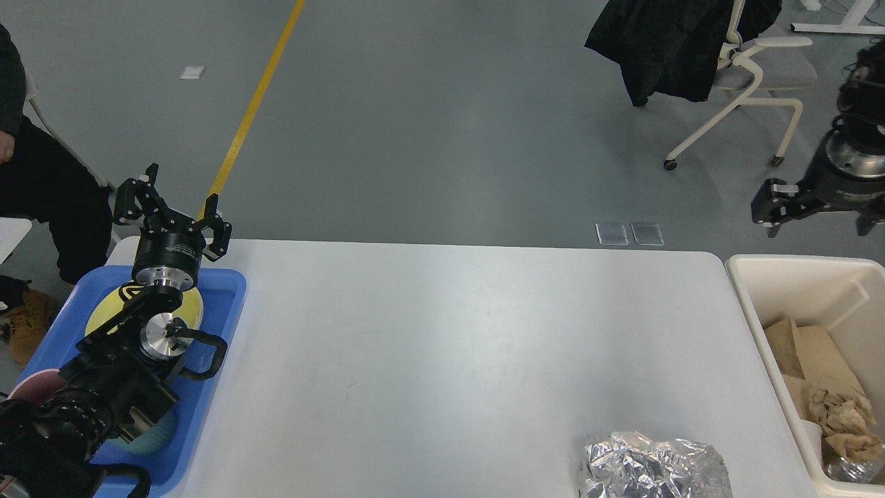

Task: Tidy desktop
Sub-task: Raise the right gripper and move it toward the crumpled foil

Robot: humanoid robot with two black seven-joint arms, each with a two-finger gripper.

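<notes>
The white desktop (pixel 442 346) fills the middle of the head view. A crumpled ball of aluminium foil (pixel 650 469) lies on it at the front right edge. My left gripper (pixel 173 207) is open and empty, pointing forward above the far end of the blue tray (pixel 221 332). My right gripper (pixel 818 223) hangs high above the far rim of the cream bin (pixel 750 290), fingers spread, open and empty.
The blue tray holds a yellow plate (pixel 104 315), a maroon plate (pixel 28 391) and a teal bowl (pixel 148 439), partly hidden by my left arm. The bin holds brown cardboard (pixel 805 353) and crumpled brown paper (pixel 840 415). A person sits far left; an office chair (pixel 747 76) stands behind.
</notes>
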